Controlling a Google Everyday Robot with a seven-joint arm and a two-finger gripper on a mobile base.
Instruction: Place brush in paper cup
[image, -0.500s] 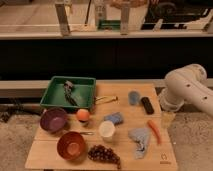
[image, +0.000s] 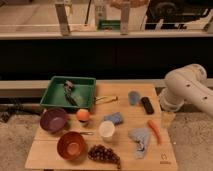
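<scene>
camera view: a pale wooden table (image: 45, 159) is shown from the front and a little above, with things spread over it. at the far left a round purple bowl (image: 53, 120) is set, its inside in shadow. behind it, at the back left corner, a rectangular green tray (image: 89, 86) with low walls is placed. the brush (image: 70, 93) is laid inside this tray on a slant, its greyish head toward the back and its slim dark handle toward the front right. near the front edge a round brown-orange bowl (image: 71, 145) with a glossy inside is found. a small orange round fruit (image: 83, 115) is set just in front of the tray. a bunch of dark grapes (image: 104, 153) is laid at the front edge.

the paper cup (image: 106, 130), white, round and upright, is stood near the table's middle, well apart from the brush, with its pale inside open to view. just behind it a soft blue lump (image: 114, 118) is seen, and further back a bluish-grey rounded object (image: 134, 96). a rumpled grey-blue cloth (image: 140, 139) is spread toward the front. a black oblong block (image: 147, 105) is laid near the back right, and an orange carrot-shaped piece (image: 155, 131) in front of it. the gripper's yellowish see-through fingers are seen at the right edge.

beside that edge the smooth, rounded white arm (image: 186, 89) is seen. the gripper is only partly shown, so whether it is spread or pressed together cannot be told.
</scene>
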